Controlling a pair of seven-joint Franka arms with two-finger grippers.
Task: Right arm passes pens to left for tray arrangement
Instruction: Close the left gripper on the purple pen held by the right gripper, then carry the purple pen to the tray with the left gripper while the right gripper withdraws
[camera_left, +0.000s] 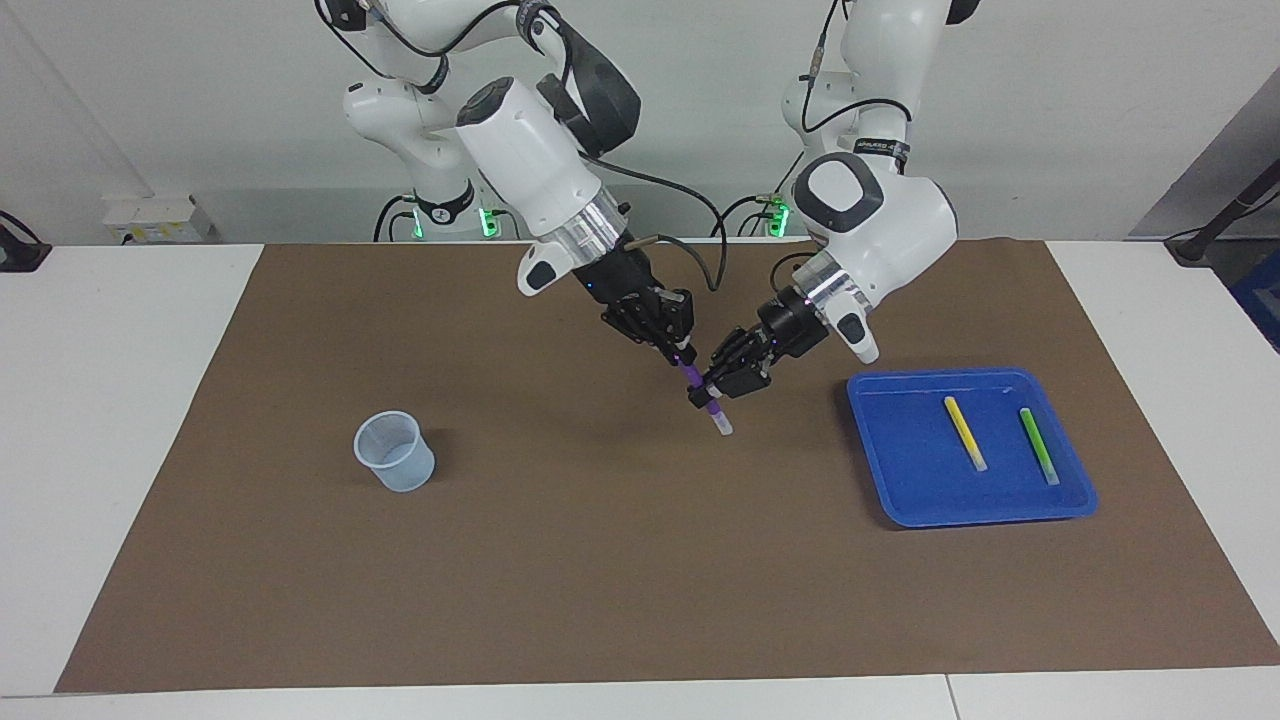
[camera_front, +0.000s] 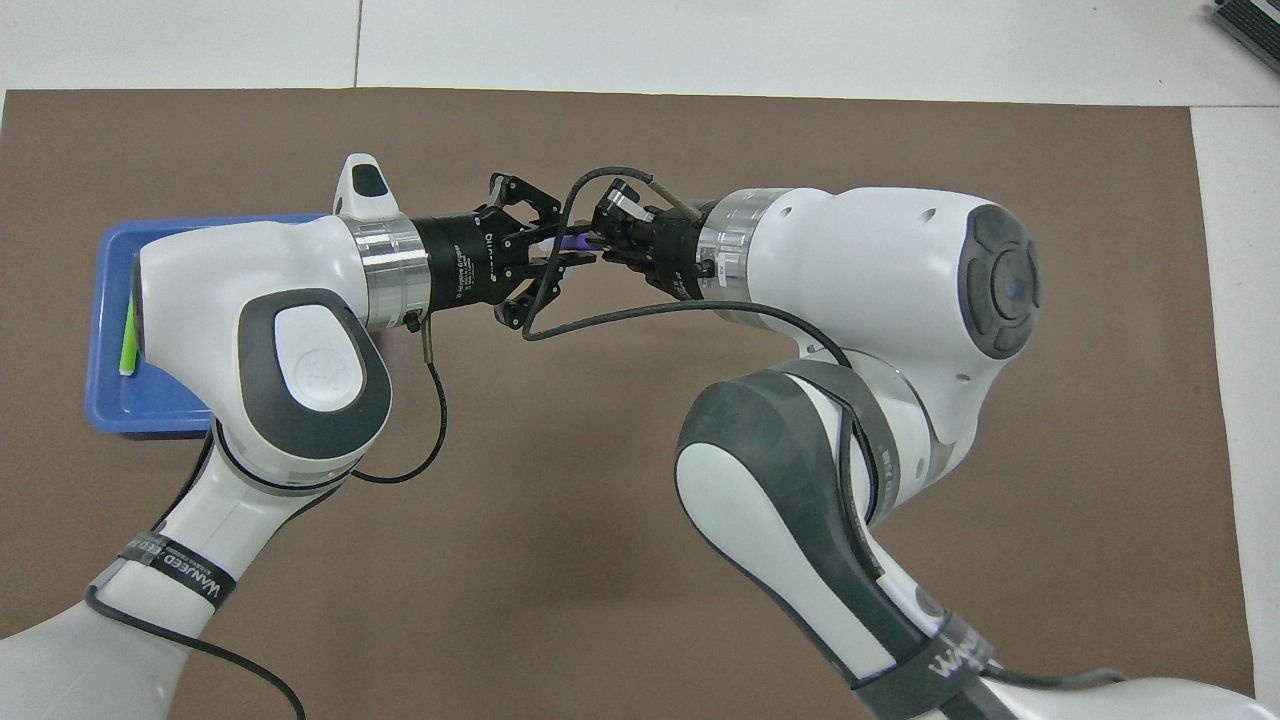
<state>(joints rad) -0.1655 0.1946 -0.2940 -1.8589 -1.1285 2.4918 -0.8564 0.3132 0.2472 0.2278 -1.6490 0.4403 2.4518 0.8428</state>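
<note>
Both of my pincers grip the purple pen (camera_left: 706, 399) at once, in the air over the middle of the brown mat (camera_left: 600, 560) that covers the table. My right pincer (camera_left: 680, 355) is clamped on its upper end; my left pincer (camera_left: 712, 394) is closed on the shaft lower down, just above the pale tip that points down at the mat. From overhead only a sliver of purple shows between the 2 pincers, so how squarely the left one sits on it I cannot tell.

The danger is in the release. If my right pincer lets go while the left has only a glancing hold, the pen could swing or slip out and drop to the mat — and a round pen would roll. If instead my left arm pulls toward the tray (camera_left: 1078, 500) before the right opens, the 2 grips would fight and the pen could twist askew.

The tray sits toward the left arm's end of the table, with the yellow pen (camera_left: 965, 433) and the green pen (camera_left: 1039, 446) lying in it side by side, apart. A skewed hold on the third could land it across the yellow one or on the rim. The clear cup (camera_left: 394, 451) stands well apart, toward the right arm's end — no risk there.
</note>
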